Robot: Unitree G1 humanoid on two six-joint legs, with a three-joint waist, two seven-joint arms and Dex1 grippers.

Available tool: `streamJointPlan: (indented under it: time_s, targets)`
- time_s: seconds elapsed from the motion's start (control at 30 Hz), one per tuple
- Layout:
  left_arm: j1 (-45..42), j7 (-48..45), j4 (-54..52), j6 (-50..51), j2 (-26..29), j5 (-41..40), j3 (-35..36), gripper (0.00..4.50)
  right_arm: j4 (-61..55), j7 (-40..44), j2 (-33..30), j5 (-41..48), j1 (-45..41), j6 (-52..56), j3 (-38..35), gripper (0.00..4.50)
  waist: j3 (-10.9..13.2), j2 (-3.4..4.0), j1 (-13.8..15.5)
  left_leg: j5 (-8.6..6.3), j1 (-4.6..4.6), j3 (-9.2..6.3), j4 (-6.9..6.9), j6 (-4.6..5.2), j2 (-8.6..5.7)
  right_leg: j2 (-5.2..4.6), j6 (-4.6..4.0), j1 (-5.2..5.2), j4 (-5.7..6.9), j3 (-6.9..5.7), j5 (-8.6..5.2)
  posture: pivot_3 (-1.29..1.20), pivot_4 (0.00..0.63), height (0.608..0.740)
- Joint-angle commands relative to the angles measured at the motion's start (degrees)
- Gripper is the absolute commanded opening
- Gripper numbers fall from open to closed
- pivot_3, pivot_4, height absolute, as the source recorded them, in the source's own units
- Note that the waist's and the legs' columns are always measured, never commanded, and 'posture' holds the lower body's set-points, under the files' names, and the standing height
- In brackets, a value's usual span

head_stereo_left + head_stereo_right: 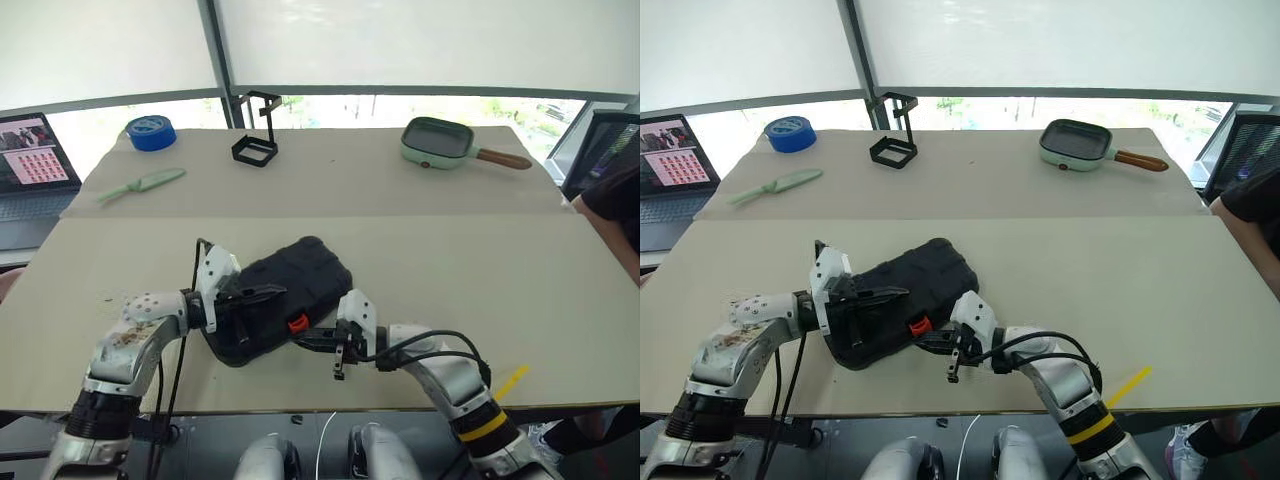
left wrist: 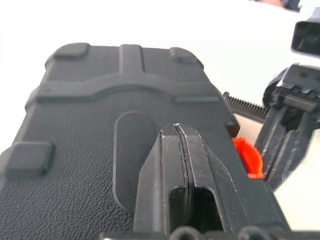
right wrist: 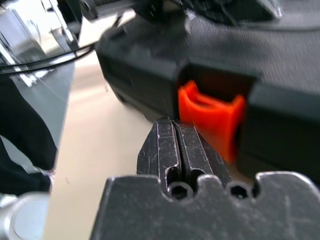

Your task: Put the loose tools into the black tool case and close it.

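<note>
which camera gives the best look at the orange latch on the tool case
The right wrist view: the orange latch sits large and unblocked beside the shut right gripper. The left wrist view catches only its edge; both eye views show a small orange spot.

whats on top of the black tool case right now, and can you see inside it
The left gripper, fingers shut, lies over the lid of the black tool case. The shut right gripper sits at the orange latch. The lid is down, so the inside is hidden.

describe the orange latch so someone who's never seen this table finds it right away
On the near part of the beige table lies a closed black tool case between the two grippers. The orange latch sits on its near edge, by the right gripper, the case's one bright spot.
</note>
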Motion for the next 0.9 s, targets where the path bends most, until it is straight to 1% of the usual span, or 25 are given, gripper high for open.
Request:
streamJointPlan:
  time_s: [0.03, 0.07, 0.13, 0.17, 0.2, 0.23, 0.3, 0.33, 0.4, 0.43, 0.47, 0.5, 0.53, 0.6, 0.7, 0.8, 0.87, 0.9]
  targets:
    - [3.7, -1.0, 3.1, -2.0, 0.0, -1.6, 2.9, 0.04, -7.7, 3.3, -4.0, 4.0, 2.0, -1.9, -5.7, 0.03, 0.0, -0.01, 0.0, -0.01, -0.04, 0.00, -0.01, 0.00, 0.00, 0.00, 0.01, -0.03, -0.02, 0.00, 0.00, 0.00, 0.150, 0.740]
    - [4.5, -1.4, 1.5, -2.4, 0.4, -3.6, 5.6, 0.29, -10.4, 4.2, -6.2, 5.8, 3.6, -1.4, -8.3, 0.00, 0.0, -0.01, -0.1, -0.03, -0.17, -0.01, -0.01, 0.04, 0.00, 0.01, 0.05, -0.13, -0.03, -0.02, 0.04, 0.00, 0.150, 0.740]
    - [6.8, -2.4, -1.3, -2.7, 2.3, -6.1, 9.5, 0.79, -14.6, 6.0, -10.3, 8.5, 6.5, -0.6, -12.5, 0.59, 0.0, -0.06, -0.3, -0.05, -0.45, 0.00, -0.06, 0.12, 0.01, 0.08, 0.09, -0.51, -0.01, 0.00, 0.08, 0.00, 0.150, 0.740]
    - [8.0, -2.8, -2.2, -4.0, 3.3, -6.0, 11.0, 1.11, -15.7, 6.6, -11.9, 9.0, 7.7, -1.1, -14.4, 0.72, 0.0, -0.10, -0.4, 0.08, -0.49, 0.01, -0.06, 0.33, 0.02, 0.14, 0.03, -0.57, 0.01, 0.02, 0.06, 0.00, 0.150, 0.740]
    - [9.2, -3.1, -2.7, -5.1, 4.2, -5.9, 12.6, 1.45, -16.3, 7.1, -13.3, 9.3, 8.7, -1.7, -16.0, 1.07, 0.1, -0.14, -0.5, 0.08, -0.59, 0.01, -0.07, 0.28, 0.03, 0.17, -0.05, -0.72, 0.05, 0.02, 0.05, 0.00, 0.150, 0.740]
    - [10.9, -2.4, -2.7, -6.7, 5.2, -5.1, 15.1, 1.85, -15.8, 7.2, -14.7, 8.9, 9.8, -3.7, -18.3, 1.43, 0.1, -0.16, -0.5, 0.18, -0.74, 0.02, -0.08, 0.02, 0.06, 0.22, -0.08, -0.86, 0.06, 0.01, 0.04, 0.00, 0.150, 0.740]
    - [14.4, -2.0, -1.8, -8.0, 7.4, -4.4, 20.2, 2.51, -13.1, 8.6, -16.2, 8.2, 11.0, -10.5, -23.0, 2.08, 0.2, -0.26, -0.5, 0.16, -0.75, 0.08, -0.07, -0.10, 0.06, 0.28, -0.28, -0.88, 0.03, -0.03, 0.13, 0.00, 0.150, 0.740]
    - [16.1, -1.5, -0.8, -10.6, 8.2, -2.7, 21.9, 2.85, -11.2, 10.5, -16.4, 8.2, 11.3, -15.1, -24.5, 2.40, 0.3, -0.36, -0.4, 0.12, -0.80, 0.14, -0.07, -0.10, 0.07, 0.31, -0.26, -0.93, -0.03, -0.03, 0.11, 0.00, 0.150, 0.740]
    - [19.8, -1.0, 1.2, -15.3, 9.1, 0.7, 24.2, 3.66, -7.1, 14.4, -17.4, 7.9, 12.3, -22.0, -26.6, 3.19, 0.4, -0.48, -0.2, 0.03, -0.88, 0.14, -0.04, -0.01, 0.06, 0.33, -0.09, -0.92, -0.14, -0.13, 0.01, 0.00, 0.150, 0.740]
    - [21.9, -0.1, 3.2, -18.8, 9.6, 3.3, 25.7, 3.99, -4.4, 16.3, -18.6, 6.9, 13.0, -25.5, -27.4, 3.47, 0.4, -0.49, -0.1, -0.01, -0.91, 0.15, -0.01, 0.04, 0.05, 0.30, -0.08, -0.91, -0.16, -0.16, 0.00, 0.00, 0.150, 0.740]
    - [23.6, -0.1, 4.6, -19.5, 10.2, 4.2, 26.6, 4.37, -2.4, 16.8, -19.4, 6.5, 13.3, -26.4, -28.3, 3.83, 0.4, -0.49, 0.0, -0.12, -0.90, 0.18, 0.01, 0.23, 0.02, 0.27, -0.02, -0.90, -0.17, -0.18, -0.03, 0.00, 0.150, 0.740]
    - [25.1, -0.1, 6.6, -20.3, 10.9, 5.0, 27.6, 4.50, 0.3, 16.6, -20.0, 5.5, 13.1, -28.1, -29.0, 4.11, 0.4, -0.49, 0.2, -0.18, -0.86, 0.21, 0.01, 0.33, 0.01, 0.20, 0.03, -0.88, -0.18, -0.17, -0.07, 0.00, 0.150, 0.740]
    - [25.8, 0.2, 9.3, -21.9, 11.0, 5.5, 28.7, 4.50, 3.7, 17.4, -20.7, 4.4, 12.7, -31.3, -29.3, 4.48, 0.4, -0.49, 0.3, -0.33, -0.87, 0.23, 0.04, 0.60, -0.03, 0.13, 0.07, -0.87, -0.17, -0.16, -0.09, 0.00, 0.150, 0.740]
    - [26.8, 1.6, 13.4, -24.9, 10.7, 6.3, 30.2, 4.50, 10.9, 17.9, -21.3, 2.3, 11.4, -36.9, -29.5, 4.48, 0.5, -0.57, 0.4, -0.40, -0.86, 0.36, 0.10, 0.70, -0.03, 0.08, 0.08, -0.91, -0.17, -0.20, -0.09, 0.00, 0.150, 0.740]
    - [26.7, 2.5, 14.2, -27.9, 10.3, 7.1, 29.5, 4.50, 15.0, 15.9, -20.0, 2.7, 8.8, -38.3, -29.9, 4.48, 0.7, -0.78, 0.7, -0.39, -0.93, 0.35, 0.21, 0.70, -0.01, 0.00, -0.04, -0.93, -0.15, -0.24, -0.16, 0.00, 0.150, 0.740]
    - [24.8, 5.8, 13.3, -28.4, 9.0, 7.5, 28.9, 4.50, 18.9, 14.4, -19.3, 1.4, 5.9, -41.4, -29.9, 4.48, 0.7, -0.73, 1.0, -0.39, -0.91, 0.30, 0.21, 0.44, 0.01, -0.12, -0.13, -0.92, -0.10, -0.10, -0.14, 0.00, 0.150, 0.740]
    - [24.7, 6.8, 11.6, -27.9, 8.5, 7.2, 28.7, 4.50, 20.8, 13.7, -19.2, 0.9, 4.3, -42.4, -29.8, 4.48, 0.7, -0.71, 1.0, -0.52, -0.91, 0.29, 0.21, 0.09, 0.01, -0.14, -0.15, -0.93, -0.05, -0.09, 0.04, 0.00, 0.150, 0.740]
    - [24.9, 7.1, 11.2, -27.8, 8.6, 7.3, 28.7, 4.50, 21.5, 13.3, -19.1, 0.9, 3.7, -42.7, -29.9, 4.48, 0.7, -0.71, 1.0, -0.40, -0.90, 0.30, 0.21, -0.08, 0.02, -0.11, -0.31, -0.93, -0.04, -0.11, 0.17, 0.00, 0.150, 0.740]
